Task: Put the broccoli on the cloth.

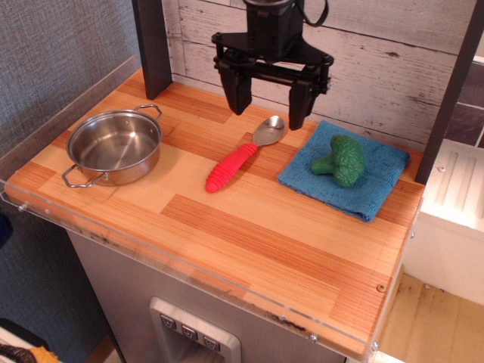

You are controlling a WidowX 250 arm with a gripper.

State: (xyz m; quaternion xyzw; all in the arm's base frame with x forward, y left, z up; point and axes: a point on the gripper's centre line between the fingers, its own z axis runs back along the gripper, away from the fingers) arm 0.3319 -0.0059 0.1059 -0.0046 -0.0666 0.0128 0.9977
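Broccoli down on the cloth, job looks done.

Nearest me, at about 9 o'clock on the table (249, 249), a pot (115, 146) sits well apart; a spoon (242, 156) lies mid-table. At 3 o'clock the broccoli (340, 160) lies on its side on the cloth (378, 181), and the stalk end is easy to make out. Farthest back, at 12 o'clock, the gripper (268, 113) hangs above the spoon's bowl, jaws spread wide, holding nothing. I'd judge only pulling clear remains; nothing blocks it.
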